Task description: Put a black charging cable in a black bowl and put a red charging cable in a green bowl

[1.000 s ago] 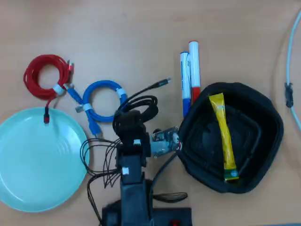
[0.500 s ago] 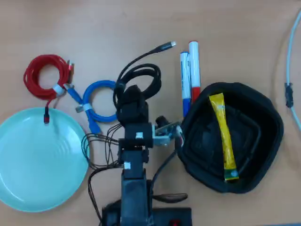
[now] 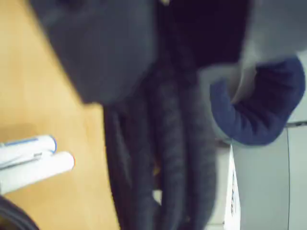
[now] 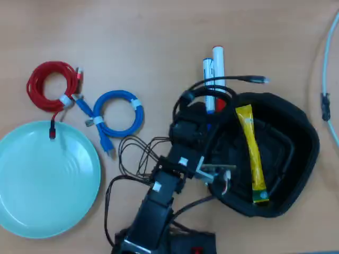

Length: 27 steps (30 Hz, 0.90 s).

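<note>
Since the earlier overhead frames the arm had swung from the middle of the table toward the right, carrying the black charging cable (image 4: 212, 91) away from its spot beside the blue coiled cable (image 4: 117, 112). In the overhead view the gripper (image 4: 197, 114) now sat at the left rim of the black bowl (image 4: 296, 159), with the black coil bunched around its tip and lying across the two markers (image 4: 214, 71). One silver-tipped plug end stuck out to the right, over the bowl's far rim. The jaws were closed on the cable, and the wrist view was a blur of dark cable strands (image 3: 163, 158) against the wooden table (image 3: 43, 86), with the markers (image 3: 33, 160) at its left edge.

A yellow sachet (image 4: 252, 153) lay lengthwise inside the black bowl. The red charging cable (image 4: 52, 84) rested at the far left — coiled, its white tie showing — with one red plug end reaching onto the rim of the green bowl (image 4: 37, 196) just beside it. The blue cable lay between the red coil and the arm.
</note>
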Each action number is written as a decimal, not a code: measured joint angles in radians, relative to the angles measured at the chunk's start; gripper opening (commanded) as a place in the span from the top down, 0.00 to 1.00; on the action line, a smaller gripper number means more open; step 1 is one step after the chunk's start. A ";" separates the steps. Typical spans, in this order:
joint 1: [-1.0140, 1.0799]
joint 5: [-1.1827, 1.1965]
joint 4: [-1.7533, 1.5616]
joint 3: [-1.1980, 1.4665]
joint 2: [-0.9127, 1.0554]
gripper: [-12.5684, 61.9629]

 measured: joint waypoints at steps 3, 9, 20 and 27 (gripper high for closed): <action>0.071 0.000 -0.005 0.000 0.000 0.92; 0.196 0.000 -0.005 0.000 0.000 0.92; 0.388 0.000 -0.031 0.127 -0.008 0.92; 0.466 0.000 -0.032 0.138 -0.189 0.92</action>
